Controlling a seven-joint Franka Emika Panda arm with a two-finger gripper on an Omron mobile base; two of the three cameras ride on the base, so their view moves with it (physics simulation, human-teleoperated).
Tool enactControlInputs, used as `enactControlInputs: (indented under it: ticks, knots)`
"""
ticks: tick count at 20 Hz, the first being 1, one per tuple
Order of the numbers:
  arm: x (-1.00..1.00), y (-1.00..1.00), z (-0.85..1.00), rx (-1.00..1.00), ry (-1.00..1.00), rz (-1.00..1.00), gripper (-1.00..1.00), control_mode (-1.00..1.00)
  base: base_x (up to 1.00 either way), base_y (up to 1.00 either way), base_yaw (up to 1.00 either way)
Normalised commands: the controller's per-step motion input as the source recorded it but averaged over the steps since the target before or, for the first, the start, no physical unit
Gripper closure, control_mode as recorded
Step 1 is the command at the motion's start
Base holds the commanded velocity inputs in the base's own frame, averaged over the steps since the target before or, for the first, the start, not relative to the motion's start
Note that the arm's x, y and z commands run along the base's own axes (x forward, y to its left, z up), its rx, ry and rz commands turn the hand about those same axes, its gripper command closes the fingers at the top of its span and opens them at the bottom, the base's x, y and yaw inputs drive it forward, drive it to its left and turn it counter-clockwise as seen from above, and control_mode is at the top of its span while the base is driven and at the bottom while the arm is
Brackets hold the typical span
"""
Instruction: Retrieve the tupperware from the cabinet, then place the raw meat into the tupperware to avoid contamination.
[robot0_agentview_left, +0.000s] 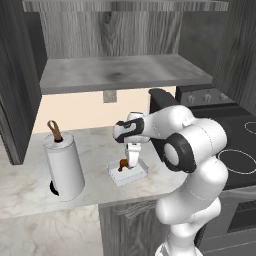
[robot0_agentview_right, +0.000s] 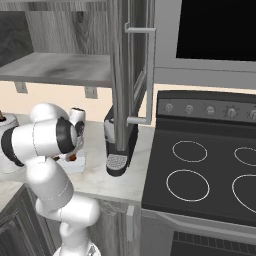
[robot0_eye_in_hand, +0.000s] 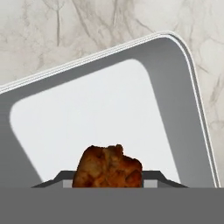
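Observation:
The tupperware (robot0_agentview_left: 140, 173) lies on the marble counter in front of the arm, a shallow whitish tray with a thin rim (robot0_eye_in_hand: 186, 78). My gripper (robot0_agentview_left: 131, 161) points straight down into it, shut on the raw meat (robot0_agentview_left: 123, 165). In the hand view the brown-orange meat (robot0_eye_in_hand: 109, 167) sits between the two dark fingertips (robot0_eye_in_hand: 61, 178), just above the tray's pale floor. From the right side the meat (robot0_agentview_right: 73, 157) shows over the tupperware (robot0_agentview_right: 78, 165), partly behind my arm. Above, the cabinet (robot0_agentview_left: 120, 73) stands open with a bare grey shelf.
A paper-towel roll (robot0_agentview_left: 63, 168) on a holder with a brown loop stands left of the tray. A dark coffee machine (robot0_agentview_right: 119, 145) sits to its right, below the open cabinet door (robot0_agentview_right: 134, 65). The stove (robot0_agentview_right: 200, 170) lies further right.

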Motion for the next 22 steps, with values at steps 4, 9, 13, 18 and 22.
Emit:
enactControlInputs:
  ticks: [4,9,13,18,22]
  knots:
    - [0.07,0.00,-0.12,0.00,0.00,-0.05,1.00,-1.00,0.00,0.00,0.00]
    - [0.11,0.01,-0.12,0.00,0.00,-0.05,1.00,-1.00,0.00,0.00,0.00]
    - [0.08,0.02,-0.07,0.00,0.00,-0.05,1.00,-1.00,0.00,0.00,0.00]
    - [0.00,0.00,0.00,0.00,0.00,-0.04,-1.00,-1.00,0.00,0.00,0.00]
    - [-0.06,0.00,0.02,0.00,0.00,-0.04,-1.00,-1.00,0.00,0.00,0.00]
